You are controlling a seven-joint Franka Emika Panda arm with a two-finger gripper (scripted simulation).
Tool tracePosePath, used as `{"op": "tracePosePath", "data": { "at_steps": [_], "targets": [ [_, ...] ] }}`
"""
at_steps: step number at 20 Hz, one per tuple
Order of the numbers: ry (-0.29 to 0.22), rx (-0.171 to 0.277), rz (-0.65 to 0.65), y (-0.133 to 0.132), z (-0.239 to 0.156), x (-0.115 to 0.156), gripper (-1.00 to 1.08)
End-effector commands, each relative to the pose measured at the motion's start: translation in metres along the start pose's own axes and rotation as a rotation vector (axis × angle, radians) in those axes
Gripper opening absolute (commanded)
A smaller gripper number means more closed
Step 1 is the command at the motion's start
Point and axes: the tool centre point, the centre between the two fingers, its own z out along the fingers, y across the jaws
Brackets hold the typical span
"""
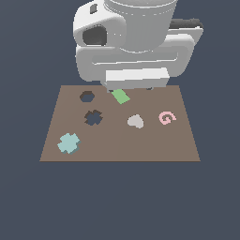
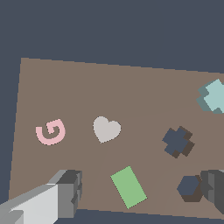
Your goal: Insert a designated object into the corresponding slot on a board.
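Teal cross piece (image 1: 69, 143) is the item to be inserted; it lies flat on the brown board (image 1: 140, 145) near the corner at the exterior view's left, clear of the other pieces. Ordered by size: the board carries every item; the arm's gripper (image 2: 140, 192) hangs above the board's far edge, jaws spread wide with nothing between them, one finger (image 2: 65, 192) near the green rectangle (image 1: 121, 96). Next come the grey-white heart (image 1: 135, 122) and the pink letter G (image 1: 166, 117), then the dark cross-shaped slot (image 1: 93, 117) and the dark hexagonal cut-out (image 1: 86, 96). The cross appears thin, rigid and light; grip it across two opposite arms, jaws lowered close to the board, since little edge height is available.
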Motion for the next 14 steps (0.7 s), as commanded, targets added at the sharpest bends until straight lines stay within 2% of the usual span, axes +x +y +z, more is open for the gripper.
{"op": "tracePosePath", "data": {
  "at_steps": [1,7,14],
  "targets": [
    [0.0,0.0,0.0,0.0,0.0,0.0,1.0],
    [0.0,0.0,-0.015,0.005,0.003,0.0,1.0],
    [-0.002,0.001,-0.07,0.025,0.016,0.002,1.0]
  ]
}}
